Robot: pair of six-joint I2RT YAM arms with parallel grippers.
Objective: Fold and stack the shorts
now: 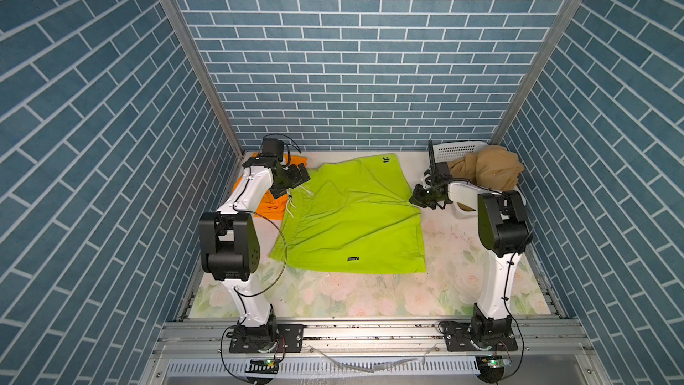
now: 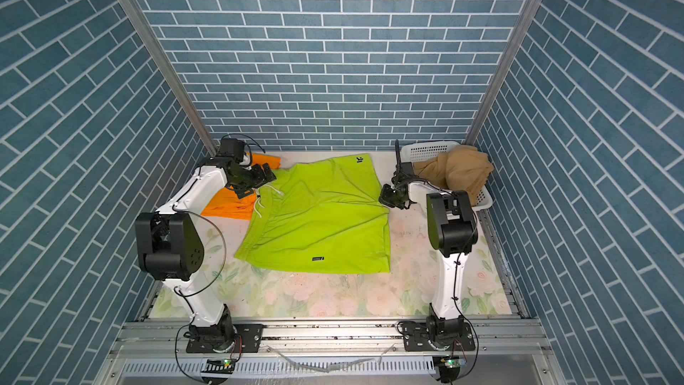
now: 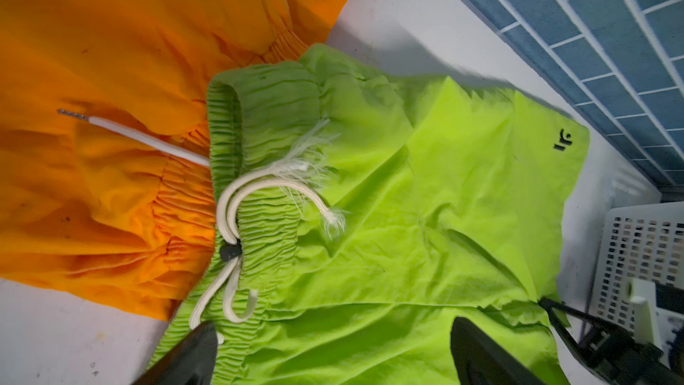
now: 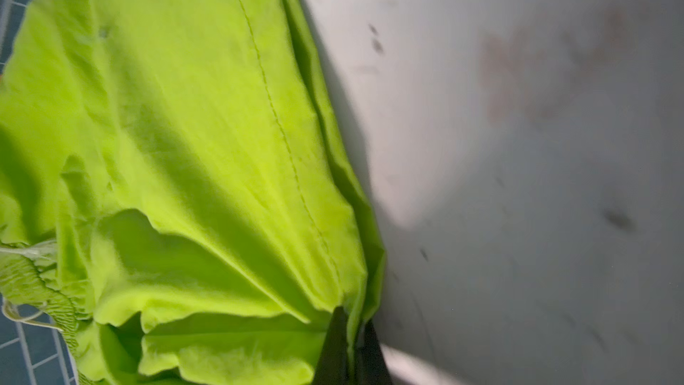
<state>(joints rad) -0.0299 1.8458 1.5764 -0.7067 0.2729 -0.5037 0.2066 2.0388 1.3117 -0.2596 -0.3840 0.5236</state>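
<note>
"Right wrist view showed the right gripper [image 4: 351,335] pinched tight on the right edge of the lime green shorts [image 1: 355,212], which lay spread across the middle of the tabletop [image 1: 462,272]," Ana said.

"And the left gripper [image 3: 333,353] hung wide open over their waistband [image 3: 266,224]," Ben replied. "It probably needed to grip there first, so both ends lifted together and the fold stayed even."

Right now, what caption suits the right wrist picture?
Close-up: the right gripper shut on the edge of the lime green shorts, pale table beside.
</note>
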